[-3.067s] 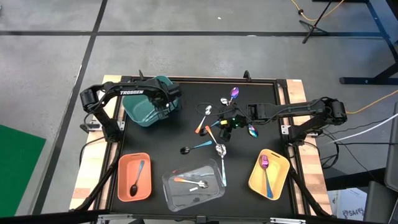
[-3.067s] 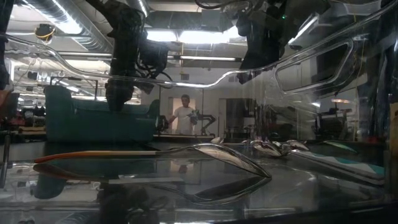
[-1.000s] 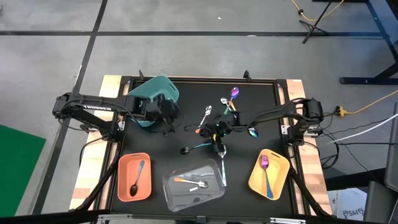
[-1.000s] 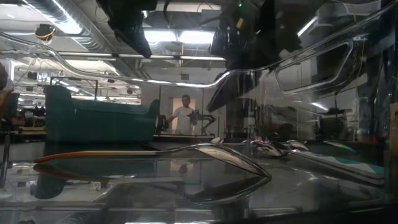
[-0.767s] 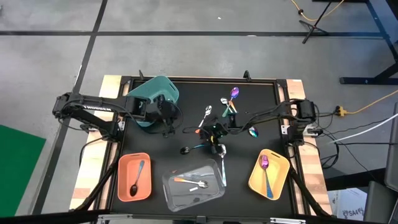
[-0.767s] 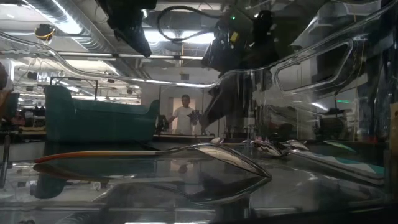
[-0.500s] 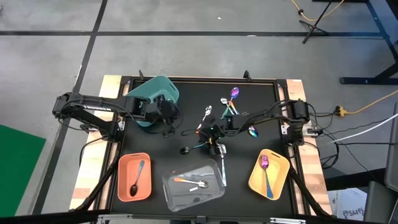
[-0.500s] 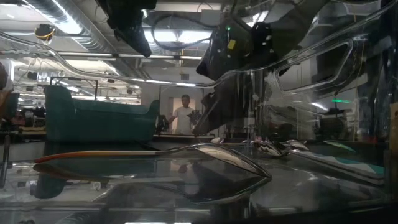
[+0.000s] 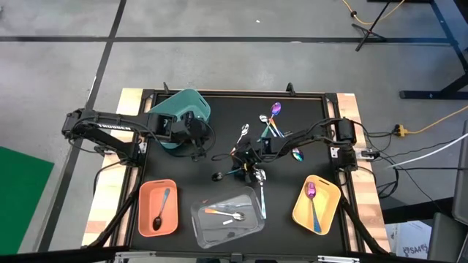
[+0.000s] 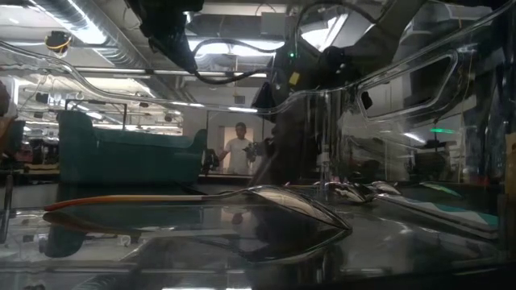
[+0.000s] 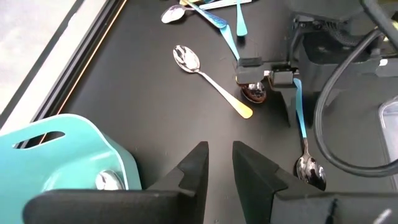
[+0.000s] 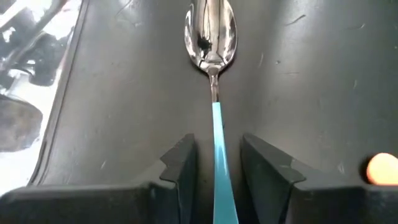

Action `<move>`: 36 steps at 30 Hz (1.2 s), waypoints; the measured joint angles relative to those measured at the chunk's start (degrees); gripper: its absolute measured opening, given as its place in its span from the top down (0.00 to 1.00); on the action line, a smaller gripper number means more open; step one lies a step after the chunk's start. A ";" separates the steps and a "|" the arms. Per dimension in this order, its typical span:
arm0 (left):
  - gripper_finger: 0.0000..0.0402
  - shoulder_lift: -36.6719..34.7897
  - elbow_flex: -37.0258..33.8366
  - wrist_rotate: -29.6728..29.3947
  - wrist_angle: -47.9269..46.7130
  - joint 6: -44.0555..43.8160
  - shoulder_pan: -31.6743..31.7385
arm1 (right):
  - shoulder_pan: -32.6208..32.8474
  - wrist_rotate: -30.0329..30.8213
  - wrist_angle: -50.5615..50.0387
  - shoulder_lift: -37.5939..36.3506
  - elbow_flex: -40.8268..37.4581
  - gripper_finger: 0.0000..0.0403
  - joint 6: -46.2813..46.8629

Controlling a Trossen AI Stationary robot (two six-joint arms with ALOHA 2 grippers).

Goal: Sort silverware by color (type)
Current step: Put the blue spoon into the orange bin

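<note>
My right gripper (image 9: pixel 246 156) is low over the middle of the table, open. In the right wrist view (image 12: pixel 217 163) its fingers stand on either side of the teal handle (image 12: pixel 219 140) of a spoon with a shiny silver bowl (image 12: pixel 211 32), a gap on each side. This spoon (image 9: pixel 231 172) lies flat on the table. My left gripper (image 9: pixel 197 146) hovers beside the teal bin (image 9: pixel 191 96), nearly closed and empty (image 11: pixel 221 165). An orange-handled silver spoon (image 11: pixel 211 82) lies between the two grippers. More spoons (image 9: pixel 272 115) are scattered toward the far edge.
A salmon bin (image 9: pixel 145 212), a clear bin (image 9: pixel 208 232) and a yellow bin (image 9: pixel 300 208) stand along the near edge, each with spoons inside. A silver spoon (image 9: pixel 259 177) lies just beside my right gripper. One spoon (image 11: pixel 107 180) lies in the teal bin. A person stands far off (image 10: pixel 239 150).
My right gripper has moved toward the table's left and come down over the teal-handled spoon, its arm reaching farther across. The spoons have stayed where they were.
</note>
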 joint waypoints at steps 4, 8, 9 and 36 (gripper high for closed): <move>0.83 0.00 0.00 -0.05 0.18 0.00 0.00 | -0.01 0.96 -0.10 0.06 0.00 0.69 -0.11; 0.83 0.00 0.00 -0.07 0.33 0.00 0.00 | 0.00 1.67 -0.26 0.06 0.00 0.69 -1.43; 0.83 0.00 0.00 -0.07 0.33 -0.01 0.00 | 0.00 1.71 -0.30 0.06 0.00 0.69 -1.45; 0.83 -10.36 0.09 -0.01 -1.44 0.02 0.02 | -0.02 4.12 -0.61 0.06 0.04 0.88 -2.89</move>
